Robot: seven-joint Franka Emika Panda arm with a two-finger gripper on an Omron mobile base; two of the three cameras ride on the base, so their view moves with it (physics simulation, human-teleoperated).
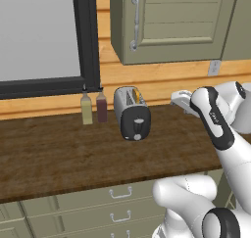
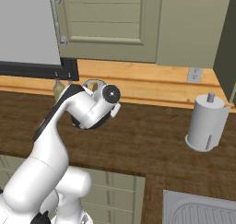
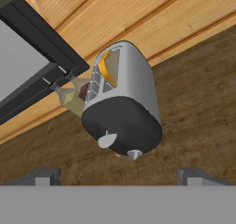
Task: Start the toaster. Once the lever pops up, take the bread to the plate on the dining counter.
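Standing on a dark wood-grain desk (image 1: 59,154), a small chrome toaster (image 1: 131,112) turns its glossy black end face toward the near edge, with a wooden wall strip behind it. On that black face sit a pale grey lever (image 3: 107,140) and, close beside it, a small round knob (image 3: 134,154). A slice of bread (image 3: 109,67), tan with a darker crust, shows inside one of the top slots. Just left of the toaster stand two slim bottles, touching or nearly touching each other: one pale yellow-green bottle (image 1: 86,108) and one dark red bottle (image 1: 101,107), both upright below a black window frame (image 1: 88,36).

The white arm reaches in from the right, and its hand hangs in the air in front of the toaster, apart from it. In the hand view the two dark fingertips (image 3: 44,177) rise far apart at the bottom, so the jaws stand wide and hold nothing; the gripper (image 3: 117,179) points straight at the toaster's black face.

Sage-green wall cupboards (image 1: 166,21) hang above. Farther right on the desk a white paper-towel roll (image 2: 207,122) stands upright on its holder, and a steel sink (image 2: 198,209) lies at the near right corner.
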